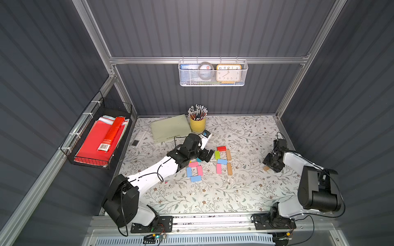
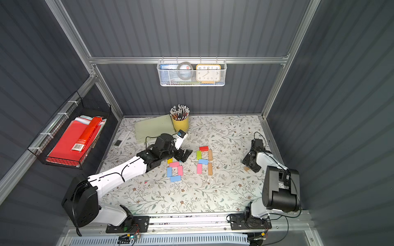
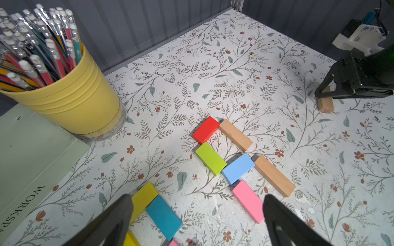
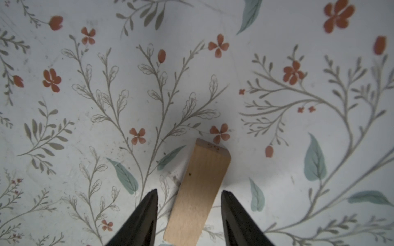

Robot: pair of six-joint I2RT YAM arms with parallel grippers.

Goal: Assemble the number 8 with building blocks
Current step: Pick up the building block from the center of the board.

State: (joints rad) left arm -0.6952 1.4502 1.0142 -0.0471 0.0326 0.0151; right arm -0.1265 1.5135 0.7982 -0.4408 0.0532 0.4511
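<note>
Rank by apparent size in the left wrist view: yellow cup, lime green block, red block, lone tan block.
1. yellow cup.
2. lime green block and red block: alike; lime sits nearer, so unranked.
3. lone tan block, farthest, partly hidden.

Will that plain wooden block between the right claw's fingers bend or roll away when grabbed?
Probably not. The tan wood block looks solid with visible grain, so it is likely stiff. Its flat faces and square edges suggest it won't roll. It looks small between the jaws of the right gripper, so it is probably light.
</note>
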